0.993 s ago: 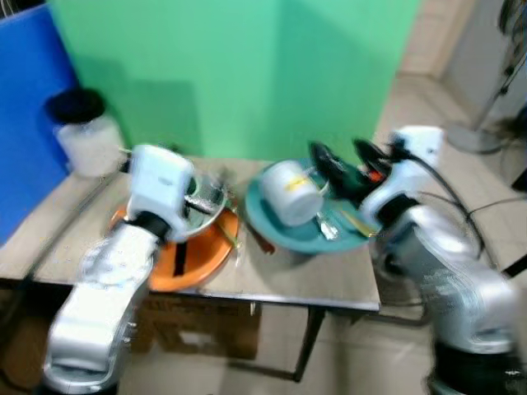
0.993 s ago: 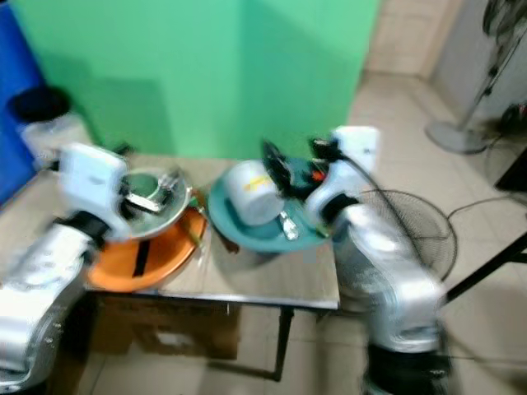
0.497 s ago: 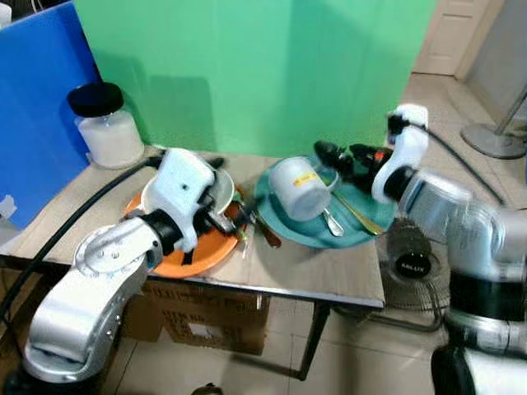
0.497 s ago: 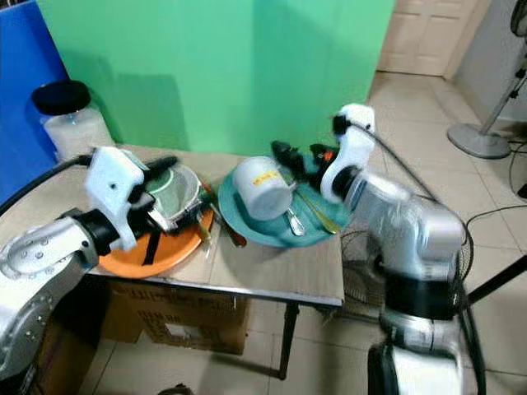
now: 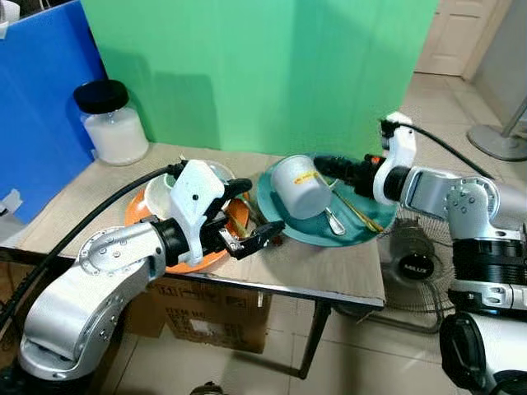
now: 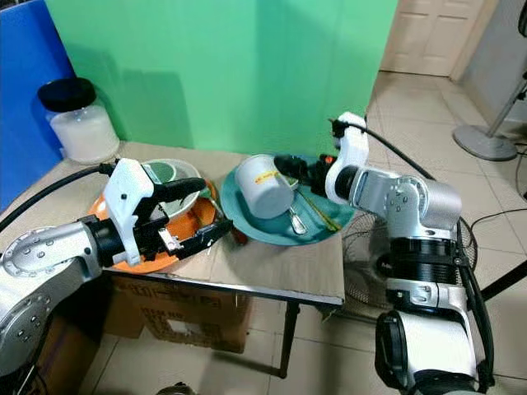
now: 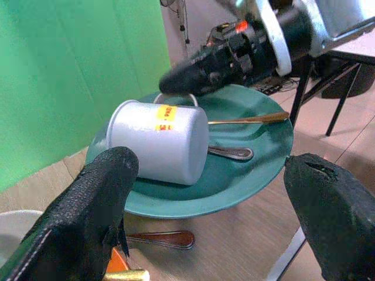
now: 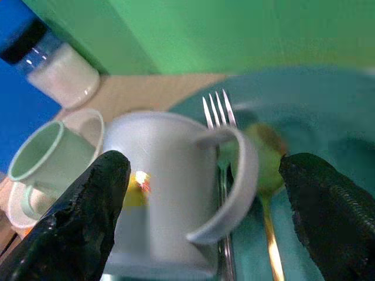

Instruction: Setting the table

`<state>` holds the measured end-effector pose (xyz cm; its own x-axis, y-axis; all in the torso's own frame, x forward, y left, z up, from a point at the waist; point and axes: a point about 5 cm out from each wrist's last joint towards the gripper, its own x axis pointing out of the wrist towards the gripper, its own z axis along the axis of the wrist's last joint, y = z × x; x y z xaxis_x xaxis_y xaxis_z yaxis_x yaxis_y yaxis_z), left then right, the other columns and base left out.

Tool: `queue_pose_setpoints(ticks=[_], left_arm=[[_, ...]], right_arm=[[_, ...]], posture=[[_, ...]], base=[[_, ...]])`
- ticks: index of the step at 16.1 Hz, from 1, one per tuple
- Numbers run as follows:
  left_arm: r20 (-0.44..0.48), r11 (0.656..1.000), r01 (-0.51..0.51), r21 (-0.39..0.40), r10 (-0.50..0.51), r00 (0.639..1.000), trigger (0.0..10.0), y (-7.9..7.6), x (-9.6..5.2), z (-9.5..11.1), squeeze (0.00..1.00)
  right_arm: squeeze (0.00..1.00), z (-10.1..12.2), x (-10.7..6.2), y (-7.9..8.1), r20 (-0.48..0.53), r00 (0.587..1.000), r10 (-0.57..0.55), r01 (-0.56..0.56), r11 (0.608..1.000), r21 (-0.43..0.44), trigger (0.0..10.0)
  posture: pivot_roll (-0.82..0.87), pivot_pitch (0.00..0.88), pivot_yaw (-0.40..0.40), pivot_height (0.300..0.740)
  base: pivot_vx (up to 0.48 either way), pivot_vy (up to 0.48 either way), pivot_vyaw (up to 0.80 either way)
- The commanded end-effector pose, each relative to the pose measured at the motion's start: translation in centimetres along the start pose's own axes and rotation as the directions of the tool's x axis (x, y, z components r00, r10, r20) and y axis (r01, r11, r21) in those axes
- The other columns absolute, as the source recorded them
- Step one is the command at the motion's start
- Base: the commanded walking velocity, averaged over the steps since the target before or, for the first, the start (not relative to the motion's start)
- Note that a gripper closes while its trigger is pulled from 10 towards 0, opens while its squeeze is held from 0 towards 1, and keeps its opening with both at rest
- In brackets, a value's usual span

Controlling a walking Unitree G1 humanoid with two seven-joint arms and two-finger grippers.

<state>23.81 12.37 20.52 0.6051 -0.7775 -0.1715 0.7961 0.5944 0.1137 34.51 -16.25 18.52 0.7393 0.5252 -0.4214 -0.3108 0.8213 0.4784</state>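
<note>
1. A white mug [image 5: 298, 186] is lying on its side on a teal plate [image 5: 360, 232], beside a fork [image 8: 218, 126] and a gold spoon [image 7: 249, 119], on the wooden surface [image 5: 329, 271]
2. The right hand [image 6: 290, 167] is reaching in just behind the mug, fingers spread apart
3. The left hand [image 5: 247, 216] is hovering over an orange plate [image 5: 210, 257] bearing a white bowl [image 6: 177, 174], fingers wide apart
4. A black-lidded jar [image 5: 109, 122] is standing at the surface's far left corner

Mug [image 5: 298, 186] on right plate [image 5: 362, 234], jar [image 5: 109, 123] far left
</note>
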Motion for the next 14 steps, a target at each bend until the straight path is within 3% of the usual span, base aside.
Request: queue_pose_setpoints(ticks=[1,2,3,5,6,8,10,11,14], left_arm=[[0.001,1.0,0.01,0.012,-0.01,1.0,10.0,-0.05,-0.2,0.33,0.0],[-0.001,1.0,0.011,0.011,-0.011,1.0,10.0,-0.05,-0.2,0.32,0.0],[-0.001,1.0,0.013,0.01,-0.013,1.0,10.0,-0.05,-0.14,0.38,0.0],[-0.002,1.0,0.015,0.01,-0.015,1.0,10.0,-0.01,-0.05,0.51,0.0],[-0.002,1.0,0.016,0.009,-0.016,1.0,10.0,-0.01,-0.01,0.52,0.0],[-0.002,1.0,0.024,0.005,-0.024,1.0,10.0,-0.1,0.02,0.51,0.0],[-0.006,1.0,0.024,0.004,-0.024,1.0,10.0,-0.13,0.1,0.46,0.0],[-0.008,1.0,0.024,0.003,-0.024,1.0,10.0,-0.13,0.1,0.45,0.0],[-0.013,1.0,0.022,0.004,-0.022,1.0,10.0,-0.13,0.06,0.43,0.0]], right_arm=[[0.0,0.08,0.1,-0.13,0.001,1.0,-0.003,0.003,1.0,0.023,10.0],[0.0,-0.03,0.18,-0.19,-0.002,1.0,-0.005,0.005,1.0,0.028,10.0],[0.0,-0.16,0.35,-0.29,-0.004,1.0,-0.007,0.007,0.999,0.043,7.8],[0.0,-0.13,0.58,-0.4,0.009,1.0,-0.004,0.003,0.996,0.088,6.2],[0.0,-0.07,0.66,-0.41,0.016,1.0,0.004,-0.006,0.993,0.118,4.3],[0.0,-0.05,0.72,-0.33,0.018,1.0,0.025,-0.028,0.987,0.157,2.2],[0.0,0.02,0.77,-0.47,0.021,0.999,0.048,-0.052,0.971,0.235,1.6],[0.0,-0.03,0.81,-0.58,0.017,0.999,0.049,-0.052,0.966,0.252,0.2],[0.0,-0.14,0.78,-0.84,0.01,0.999,0.042,-0.043,0.962,0.271,0.0]], posture=[[0.16,0.0,0.008,0.74],[0.16,0.0,0.009,0.74],[0.16,0.0,0.01,0.74],[0.16,0.0,0.013,0.74],[0.16,0.0,0.014,0.74],[0.16,0.0,0.015,0.74],[0.16,0.0,0.015,0.74],[0.16,0.0,0.015,0.74],[0.16,0.0,0.017,0.74]], base=[[0.0,0.0,0.0],[0.0,0.0,0.0],[0.0,0.0,0.0],[0.0,0.0,0.0],[0.0,0.0,0.0],[0.0,0.0,0.0],[0.0,0.0,0.0],[0.0,0.0,0.0],[0.0,0.0,0.0]])
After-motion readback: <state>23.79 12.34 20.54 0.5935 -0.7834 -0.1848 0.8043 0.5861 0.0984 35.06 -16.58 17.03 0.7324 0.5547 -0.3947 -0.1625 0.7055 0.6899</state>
